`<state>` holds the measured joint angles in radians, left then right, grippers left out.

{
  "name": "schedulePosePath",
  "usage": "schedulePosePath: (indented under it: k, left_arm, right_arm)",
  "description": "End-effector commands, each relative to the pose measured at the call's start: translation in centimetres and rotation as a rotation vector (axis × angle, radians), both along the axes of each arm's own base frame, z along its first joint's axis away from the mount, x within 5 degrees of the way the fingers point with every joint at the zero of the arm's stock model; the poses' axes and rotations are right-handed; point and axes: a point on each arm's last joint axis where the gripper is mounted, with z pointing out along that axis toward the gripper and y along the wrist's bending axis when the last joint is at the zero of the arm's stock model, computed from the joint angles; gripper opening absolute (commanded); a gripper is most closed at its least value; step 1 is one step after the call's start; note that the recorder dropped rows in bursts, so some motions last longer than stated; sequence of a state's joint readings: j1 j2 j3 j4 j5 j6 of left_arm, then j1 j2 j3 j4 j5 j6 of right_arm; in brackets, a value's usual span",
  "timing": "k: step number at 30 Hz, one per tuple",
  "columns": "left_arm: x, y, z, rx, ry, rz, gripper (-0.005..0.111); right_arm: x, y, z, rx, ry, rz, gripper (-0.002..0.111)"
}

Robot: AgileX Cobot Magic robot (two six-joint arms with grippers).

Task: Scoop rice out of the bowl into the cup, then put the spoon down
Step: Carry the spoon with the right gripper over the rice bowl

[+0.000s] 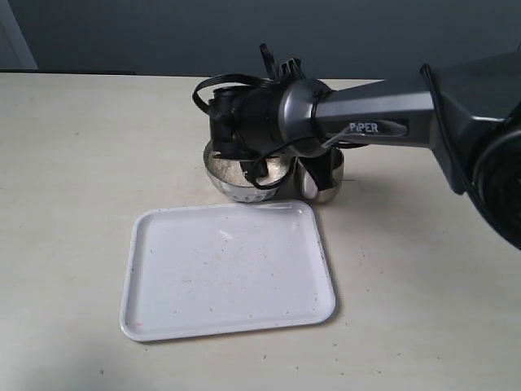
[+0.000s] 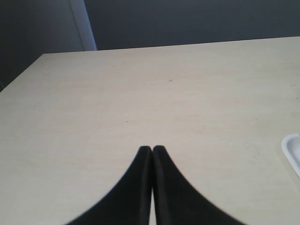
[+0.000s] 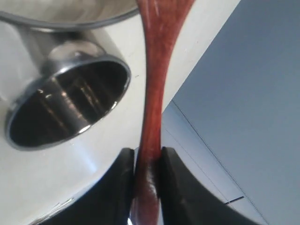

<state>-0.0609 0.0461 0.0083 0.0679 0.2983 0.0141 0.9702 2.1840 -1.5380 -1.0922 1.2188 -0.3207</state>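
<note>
My right gripper point(image 3: 149, 157) is shut on the slim handle of the reddish-brown wooden spoon point(image 3: 153, 89); the spoon's oval bowl runs out of that frame. Beside the handle stands the small steel cup point(image 3: 70, 105), its inside dark with no grains showing. An arc of the wider steel bowl's rim point(image 3: 70, 21) lies just beyond it. In the exterior view the right arm point(image 1: 366, 122) reaches across and hangs over the bowl point(image 1: 240, 186), with the cup point(image 1: 326, 186) touching the bowl's right side. The rice is mostly hidden by the wrist. My left gripper point(image 2: 152, 149) is shut and empty above bare table.
A white rectangular tray point(image 1: 228, 273) lies in front of the bowl and cup, empty; its corner point(image 2: 293, 150) shows in the left wrist view. The pale tabletop point(image 1: 73, 163) spreads left and front. A dark wall stands behind.
</note>
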Motion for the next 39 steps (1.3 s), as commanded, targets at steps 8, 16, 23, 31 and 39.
schedulePosePath:
  k: [8,16,23,31,39]
  left_arm:
    - [0.0,0.0,0.4,-0.004,-0.017,-0.001,0.001]
    - [0.0,0.0,0.4,-0.004,-0.017,-0.001,0.001]
    - [0.0,0.0,0.4,-0.004,-0.017,-0.001,0.001]
    - [0.0,0.0,0.4,-0.004,-0.017,-0.001,0.001]
    - [0.0,0.0,0.4,-0.004,-0.017,-0.001,0.001]
  right_arm:
    - [-0.5,0.9,-0.4,0.032,0.011,0.041,-0.001]
    - [-0.5,1.1,-2.1,0.025,0.047,0.04,-0.001]
    - [-0.6,1.4,-2.4,0.051,0.065,0.05,-0.001]
    - [-1.1,1.4,-2.9,0.102,0.13,0.014,-0.001]
    - [-1.2,0.8,-3.2,0.127,0.181,-0.065,-0.001]
